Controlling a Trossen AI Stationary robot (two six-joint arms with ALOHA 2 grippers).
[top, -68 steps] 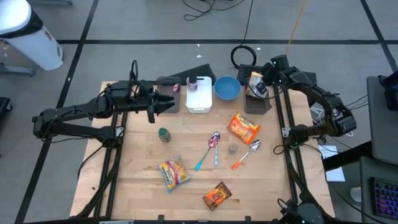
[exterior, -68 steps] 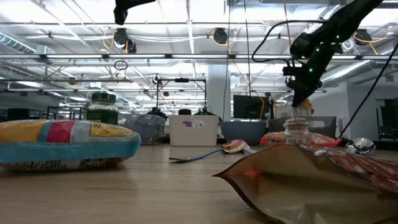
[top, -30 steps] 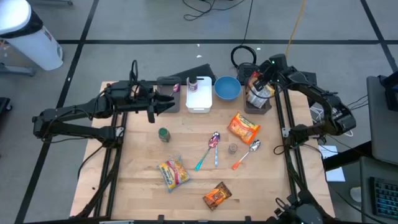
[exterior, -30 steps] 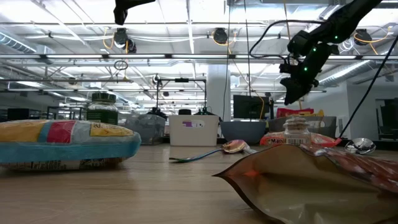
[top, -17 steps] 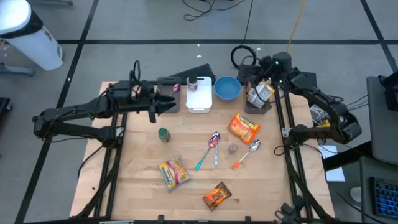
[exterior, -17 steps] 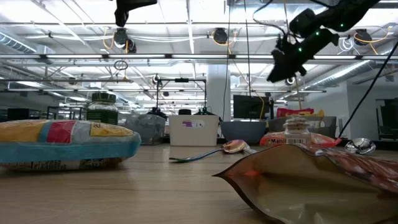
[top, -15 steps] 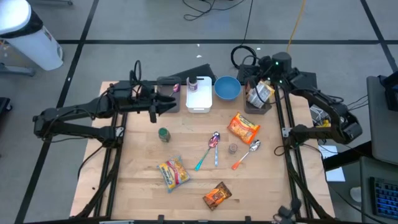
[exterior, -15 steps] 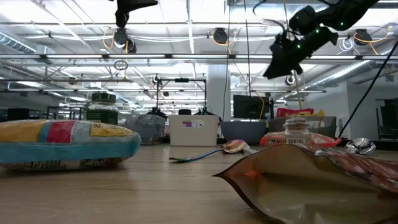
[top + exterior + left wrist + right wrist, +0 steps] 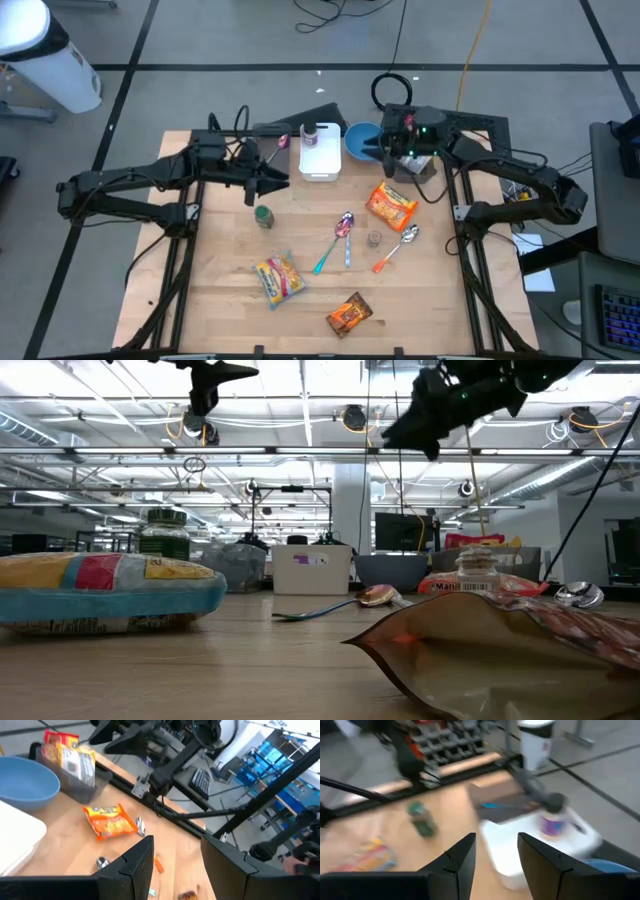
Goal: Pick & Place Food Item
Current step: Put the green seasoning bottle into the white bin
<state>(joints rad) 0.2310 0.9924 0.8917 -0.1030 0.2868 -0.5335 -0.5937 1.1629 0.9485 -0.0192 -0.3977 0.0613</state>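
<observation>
My right gripper hangs open and holds nothing above the blue bowl; its fingers point toward the table's left. My left gripper is open too, in the air near the white tray, above the green-lidded jar. Snack bags stand upright in the grey bin at the far right. An orange bag, a yellow-and-red bag and a brown bag lie flat on the table.
A purple-labelled bottle stands in the white tray. Three spoons and a small jar lie mid-table. Bare wood shows at the near left.
My right gripper has swung from above the grey bin toward the table's left and upward, tipping from pointing down to nearly level; it now hangs over the blue bowl. The snack bag stays in the bin. My left gripper has dipped slightly and rolled.
</observation>
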